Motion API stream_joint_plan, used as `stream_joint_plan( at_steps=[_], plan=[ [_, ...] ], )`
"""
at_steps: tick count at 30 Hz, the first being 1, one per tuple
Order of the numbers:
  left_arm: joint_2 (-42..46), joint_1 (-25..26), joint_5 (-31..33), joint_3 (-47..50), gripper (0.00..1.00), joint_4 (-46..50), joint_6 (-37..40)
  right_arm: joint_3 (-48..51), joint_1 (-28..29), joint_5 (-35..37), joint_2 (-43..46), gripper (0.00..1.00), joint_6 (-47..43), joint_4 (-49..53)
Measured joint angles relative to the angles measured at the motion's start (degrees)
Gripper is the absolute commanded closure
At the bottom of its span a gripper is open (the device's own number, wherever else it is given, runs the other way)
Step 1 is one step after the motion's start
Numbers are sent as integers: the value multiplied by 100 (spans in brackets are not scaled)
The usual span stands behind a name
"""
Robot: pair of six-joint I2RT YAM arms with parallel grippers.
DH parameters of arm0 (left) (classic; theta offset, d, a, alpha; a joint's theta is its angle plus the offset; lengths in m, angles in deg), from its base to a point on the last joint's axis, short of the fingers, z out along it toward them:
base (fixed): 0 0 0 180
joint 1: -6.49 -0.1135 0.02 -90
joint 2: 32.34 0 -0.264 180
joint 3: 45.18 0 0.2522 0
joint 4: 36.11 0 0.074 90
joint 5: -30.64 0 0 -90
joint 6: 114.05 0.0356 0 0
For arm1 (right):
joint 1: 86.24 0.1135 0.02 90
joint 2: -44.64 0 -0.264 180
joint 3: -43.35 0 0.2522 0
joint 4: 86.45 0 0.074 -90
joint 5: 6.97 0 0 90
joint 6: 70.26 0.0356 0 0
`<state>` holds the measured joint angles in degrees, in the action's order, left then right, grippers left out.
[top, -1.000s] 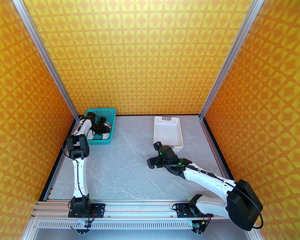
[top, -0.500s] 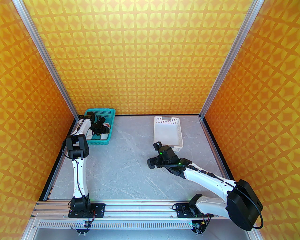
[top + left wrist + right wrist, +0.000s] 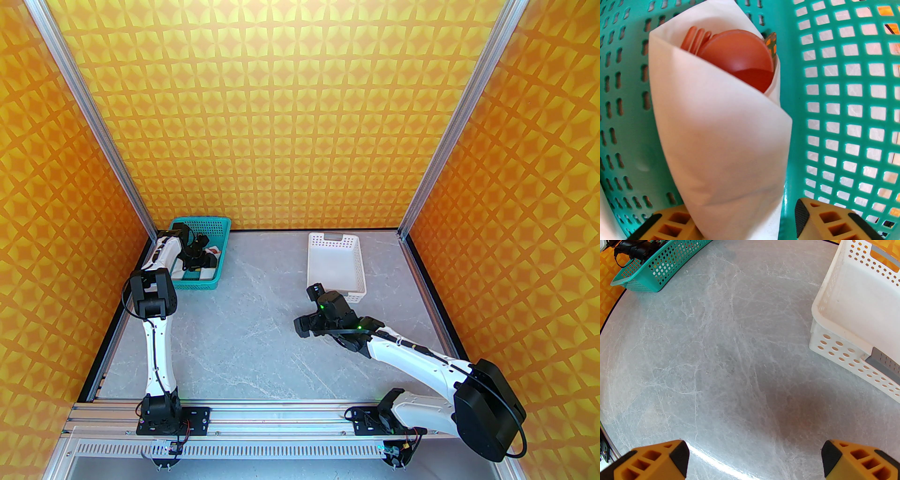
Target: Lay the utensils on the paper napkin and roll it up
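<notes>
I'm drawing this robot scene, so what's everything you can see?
teal basket: one, teal, table's far left corner
white basket: one, white, far side, right of middle
paper napkins: two, white, side by side, inside the teal basket
spoon: one, reddish-brown, poking from the napkin roll
fork: one, orange, beside the spoon
table: one, grey marbled, under the baskets
walls: three, orange patterned, around the table
left claw: one, yellow-black, open around the napkin roll
right claw: one, yellow-black, open above the table

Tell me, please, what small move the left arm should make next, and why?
Probably lift the left gripper straight up out of the teal basket: the rolled napkin with the utensils inside already lies there, and one finger stands clear of it.
</notes>
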<state>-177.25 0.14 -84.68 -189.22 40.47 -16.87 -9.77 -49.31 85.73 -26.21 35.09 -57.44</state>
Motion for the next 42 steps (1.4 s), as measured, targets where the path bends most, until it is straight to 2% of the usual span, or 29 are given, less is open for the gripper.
stream_joint_plan(
  at_steps=[3, 7, 28, 42],
  plan=[
    [15, 0, 76, 2, 29, 11, 28, 24, 0, 15, 24, 1, -2, -2],
    [48, 0, 101, 4, 26, 48, 39, 33, 0, 31, 44, 1, 0, -2],
    [579, -4, 570, 22, 23, 214, 79, 96, 0, 61, 221, 1, -13, 0],
    [1698, 0, 721, 232, 22, 249, 57, 72, 0, 247, 605, 1, -107, 155]
  ],
)
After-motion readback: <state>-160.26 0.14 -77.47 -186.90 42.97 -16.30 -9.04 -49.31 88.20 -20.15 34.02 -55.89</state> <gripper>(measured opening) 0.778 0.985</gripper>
